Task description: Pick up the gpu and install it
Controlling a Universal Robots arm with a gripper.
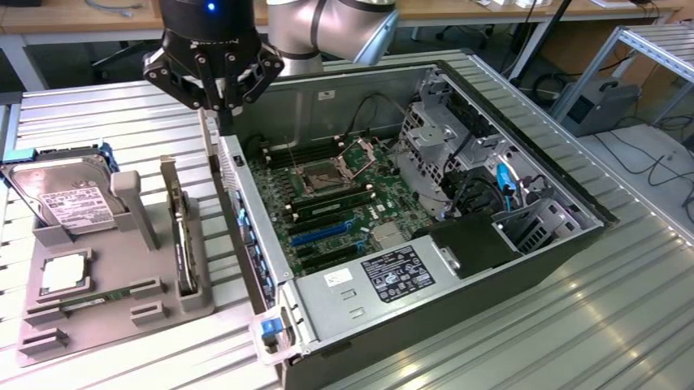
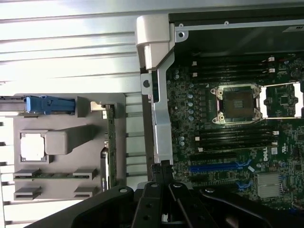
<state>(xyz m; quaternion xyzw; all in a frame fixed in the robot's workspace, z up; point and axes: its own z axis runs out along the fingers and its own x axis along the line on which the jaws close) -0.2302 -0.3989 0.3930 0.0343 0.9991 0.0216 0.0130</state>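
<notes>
Above the case's [image 1: 325, 101] rear edge, my tool [image 1: 223, 112] hangs pressed together, seemingly empty; the gpu [image 1: 180, 231] stands in its holder [image 1: 109, 284].

UR arm [image 1: 325, 24]: silver-grey joint at far side, reaching toward exterior view's left. Black gripper [image 1: 223, 112] hangs from it, pointing straight down. Jaws drawn together, tips meeting. Wrist view: gripper linkages splayed outward, jaws closed at centre.
</notes>
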